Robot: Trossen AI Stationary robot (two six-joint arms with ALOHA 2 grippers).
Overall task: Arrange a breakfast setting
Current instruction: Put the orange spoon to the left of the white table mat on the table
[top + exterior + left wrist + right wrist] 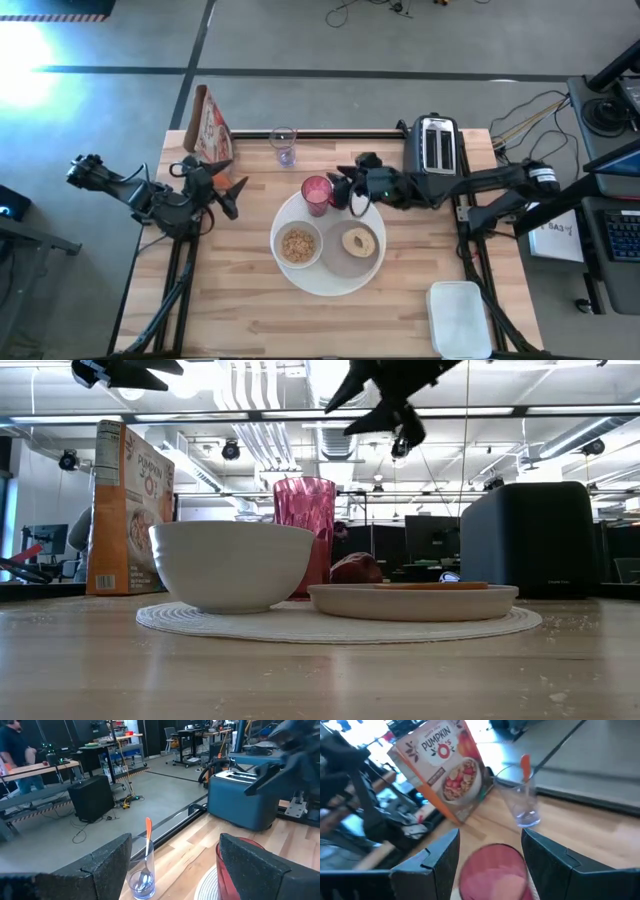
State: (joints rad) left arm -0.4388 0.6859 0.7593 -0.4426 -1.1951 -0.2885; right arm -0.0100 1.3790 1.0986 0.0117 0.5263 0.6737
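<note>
A round white ribbed placemat [325,283] holds a white bowl [297,245] of cereal and a grey plate [372,260] with a bagel [358,241]. The pink-red tumbler [316,192] stands at the mat's far edge. A small red fruit [355,568] shows behind the plate in the low view. The spoon [525,762], orange-handled, stands in a clear glass [283,146]. My right gripper [341,190] hovers open above and beside the tumbler [492,872], touching nothing. My left gripper [226,186] is open and empty, raised near the table's left edge.
A cereal box [210,125] stands at the far left corner. The black-and-silver toaster [436,145] stands at the far right. A white rectangular tub [460,320] lies at the near right. Bare wood shows along the near left side.
</note>
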